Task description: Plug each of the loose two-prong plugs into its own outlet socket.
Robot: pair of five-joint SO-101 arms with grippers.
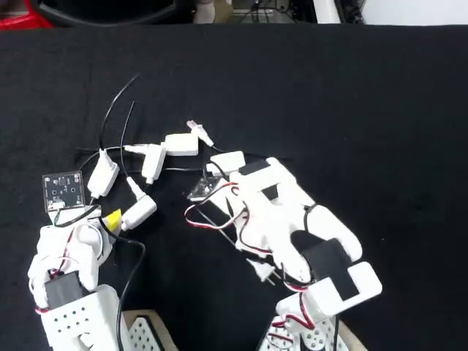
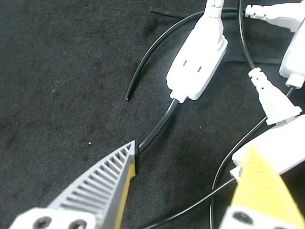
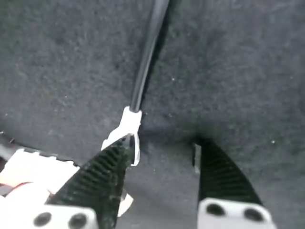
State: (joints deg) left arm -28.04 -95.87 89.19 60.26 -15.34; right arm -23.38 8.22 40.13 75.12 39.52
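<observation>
Black cloth covers the bench [image 1: 365, 110], and white plugs and sockets lie tangled on it near the left arm. In the left wrist view, we see the left end effector [image 2: 190, 148] with its grey and yellow fingers spread apart and holding nothing. A black cord [image 2: 157, 126] runs between them up to a white socket [image 2: 198, 57] lying face up, both slots plain. Beside it, a narrow plug [image 2: 274, 100] meets a second white block [image 2: 281, 148] that the yellow finger partly covers; we cannot tell whether it is seated. The right end effector [image 3: 162, 148] also has its dark fingers apart. A small white plug [image 3: 125, 131] lies against the tip of one finger, its prong end hidden behind that finger, its dark cord [image 3: 147, 47] cut off at the frame edge. From above, a two-prong plug [image 1: 262, 271] lies half under the right arm.
</observation>
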